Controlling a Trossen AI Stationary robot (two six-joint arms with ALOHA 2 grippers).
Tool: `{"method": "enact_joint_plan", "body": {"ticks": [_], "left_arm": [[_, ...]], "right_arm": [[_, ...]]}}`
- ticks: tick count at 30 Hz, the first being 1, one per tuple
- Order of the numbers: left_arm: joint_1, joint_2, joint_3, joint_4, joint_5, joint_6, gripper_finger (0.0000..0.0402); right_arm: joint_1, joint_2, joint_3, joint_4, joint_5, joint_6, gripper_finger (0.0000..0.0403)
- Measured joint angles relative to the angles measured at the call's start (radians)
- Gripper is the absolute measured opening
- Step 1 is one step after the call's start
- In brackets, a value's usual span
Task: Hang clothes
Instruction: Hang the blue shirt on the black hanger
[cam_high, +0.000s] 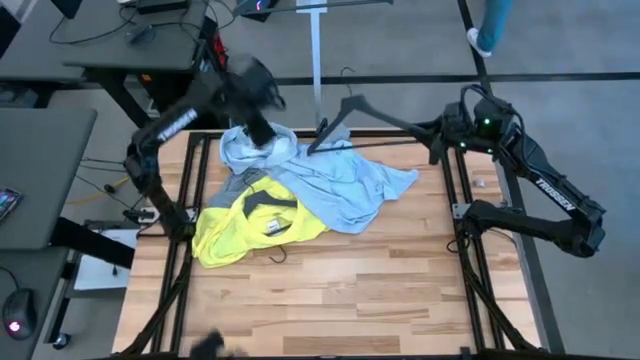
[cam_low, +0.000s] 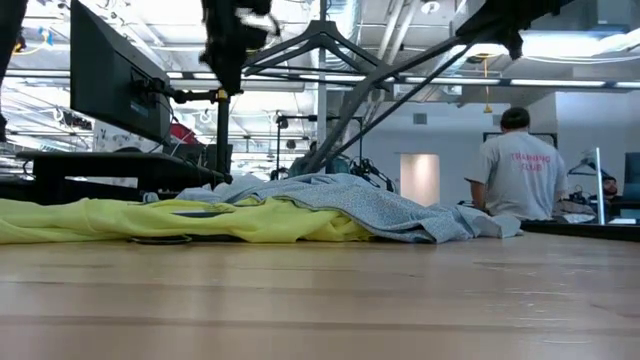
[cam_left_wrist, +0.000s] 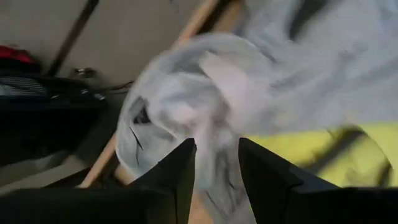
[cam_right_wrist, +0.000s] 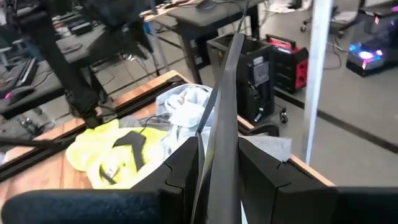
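A: Item one, far left: left pincer (cam_high: 262, 133). State?

B: Fingers parted, nothing held. It hangs over the pile's far-left end, right above the light-blue collared shirt (cam_high: 345, 180), at the bunched collar.

A: Item two, the clothes. Location?

B: One heap on the far half of the table (cam_high: 400, 290). Neon-yellow T-shirt (cam_high: 250, 225) nearest the front-left, grey T-shirt (cam_high: 238, 183) mostly buried between it and the blue shirt, which spreads rightward.

A: Item three: black hanger (cam_high: 350, 112).

B: Clamped in the right pincer (cam_right_wrist: 219, 163), raised above the table's far edge, long axis running from the right arm leftward toward the blue shirt.

A: Governing relation?

B: The collar lies directly below the left pincer, left of the hanger's free end. The left arm is nearer; I judge it lifts the collar to the hanger.
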Motion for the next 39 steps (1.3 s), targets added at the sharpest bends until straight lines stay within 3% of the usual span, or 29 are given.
{"method": "enact_joint_plan", "body": {"ticks": [6,12,22,33,39], "left_arm": [[0.293,0.171,0.0,0.085,0.188,0.17,0.0108],[0.419,0.371,-0.003,0.132,0.208,0.256,0.0108],[0.455,0.516,-0.001,0.162,0.207,0.373,0.0108],[0.448,0.52,-0.01,0.201,0.212,0.405,0.0108],[0.444,0.52,-0.073,0.222,0.213,0.419,0.0108]], "right_arm": [[-0.002,0.022,0.0,-0.001,0.044,0.073,0.0079],[0.001,0.028,0.0,-0.008,0.076,0.141,0.0079],[0.001,0.028,0.0,-0.016,0.093,0.183,0.0079],[0.001,0.028,0.0,-0.022,0.093,0.183,0.0079],[0.001,0.028,0.0,-0.026,0.093,0.182,0.0079]]}}
